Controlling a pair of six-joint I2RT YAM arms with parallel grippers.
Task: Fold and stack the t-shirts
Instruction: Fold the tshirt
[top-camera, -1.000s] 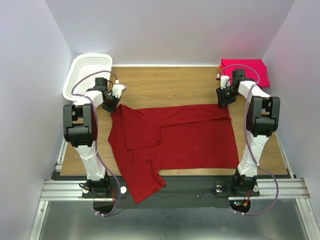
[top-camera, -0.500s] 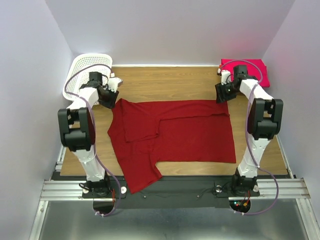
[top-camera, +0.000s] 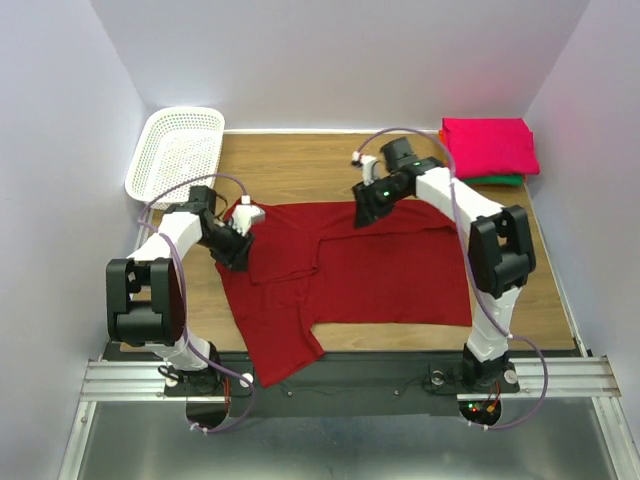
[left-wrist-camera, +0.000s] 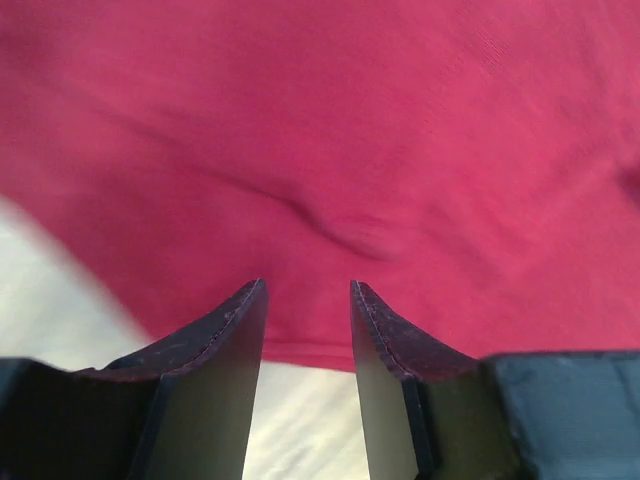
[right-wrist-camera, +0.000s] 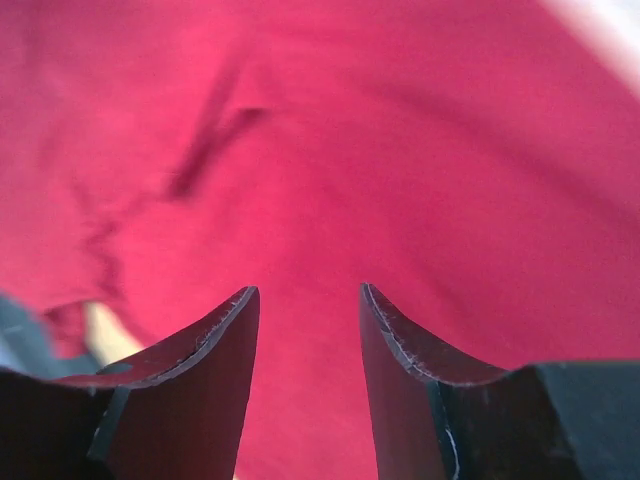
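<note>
The large crimson t-shirt (top-camera: 380, 270) lies spread on the wooden table, one sleeve folded in at its upper left and its lower left part hanging over the near edge. My left gripper (top-camera: 238, 250) is open over the shirt's left edge; the left wrist view shows crimson cloth (left-wrist-camera: 330, 140) ahead of the empty jaws (left-wrist-camera: 306, 288). My right gripper (top-camera: 364, 212) is open over the shirt's top edge near the middle, with crimson cloth (right-wrist-camera: 330, 150) below its empty jaws (right-wrist-camera: 305, 290). Folded bright pink (top-camera: 490, 145), orange and green (top-camera: 497, 181) shirts are stacked at the back right corner.
A white plastic lattice basket (top-camera: 175, 150) stands at the back left corner. Bare wooden table (top-camera: 300, 165) shows behind the crimson shirt. Grey walls close in both sides and the back.
Both grippers have let go of the shirt's top corners and moved inward, the left down to the left edge, the right to the top middle. The shirt lies flat, its top edge moved farther back.
</note>
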